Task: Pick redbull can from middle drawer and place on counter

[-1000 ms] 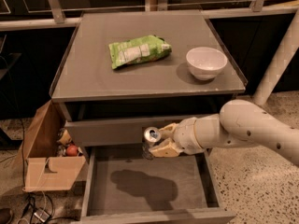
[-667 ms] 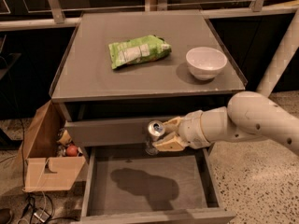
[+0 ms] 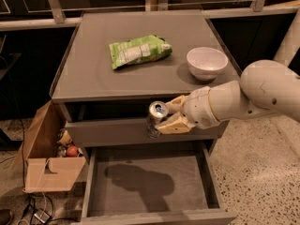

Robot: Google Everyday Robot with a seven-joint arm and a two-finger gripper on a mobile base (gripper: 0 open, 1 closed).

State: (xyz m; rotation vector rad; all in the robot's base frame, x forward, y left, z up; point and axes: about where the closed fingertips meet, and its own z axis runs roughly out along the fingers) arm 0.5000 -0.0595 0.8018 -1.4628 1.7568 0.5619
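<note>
Tool [image 3: 169, 118] clamps the can [image 3: 157, 112] from its side above the drawer [image 3: 187, 193], just below bench [image 3: 93, 74] level, so we judge it must rise before we set it down.

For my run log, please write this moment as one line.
gripper: shut on redbull can, held above open middle drawer | counter: green snack bag, white bowl | can not yet on counter
</note>
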